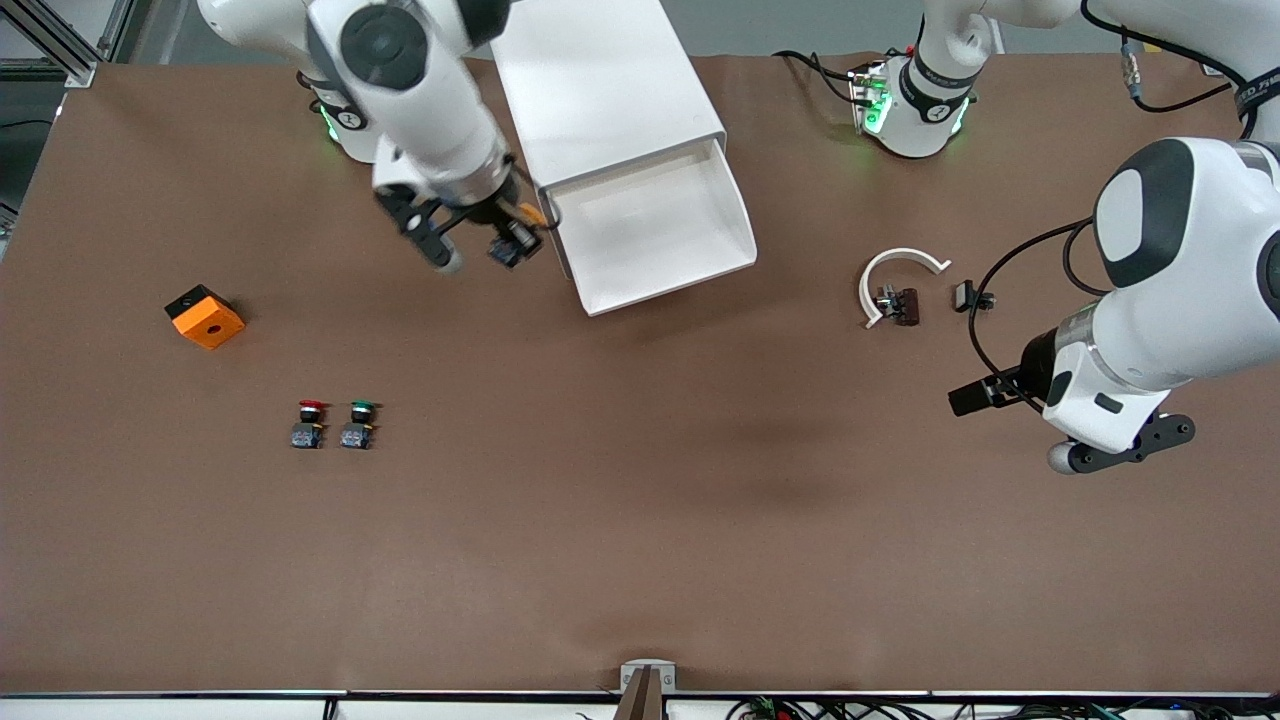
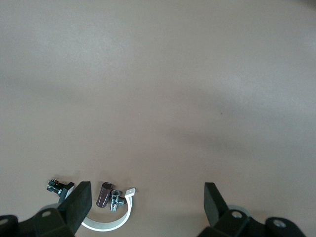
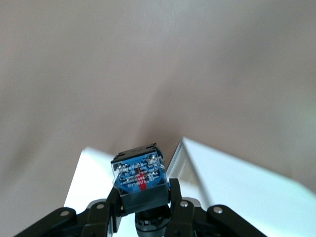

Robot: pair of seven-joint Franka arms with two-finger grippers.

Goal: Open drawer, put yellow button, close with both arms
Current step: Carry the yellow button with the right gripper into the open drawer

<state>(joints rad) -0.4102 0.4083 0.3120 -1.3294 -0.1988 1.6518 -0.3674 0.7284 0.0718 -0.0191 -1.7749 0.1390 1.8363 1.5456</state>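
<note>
Front view: yellow button (image 1: 522, 238) held just beside drawer (image 1: 650, 235) rim.

- Drawer (image 1: 655, 235): uppermost of a white rounded cabinet (image 1: 600, 80); wide, shallow, cream-white; pulled fully out toward the front camera, its inside bare.
- Yellow button (image 1: 516, 236): small pushbutton switch, yellow-orange cap, black neck, blue-grey block base (image 3: 139, 174); clamped in the right hand (image 1: 508, 240), tilted, up in the air just beside the open drawer's edge at the right arm's end of the surface (image 1: 640, 520); the right wrist view shows its block base uppermost between the fingers (image 3: 180, 207).
</note>
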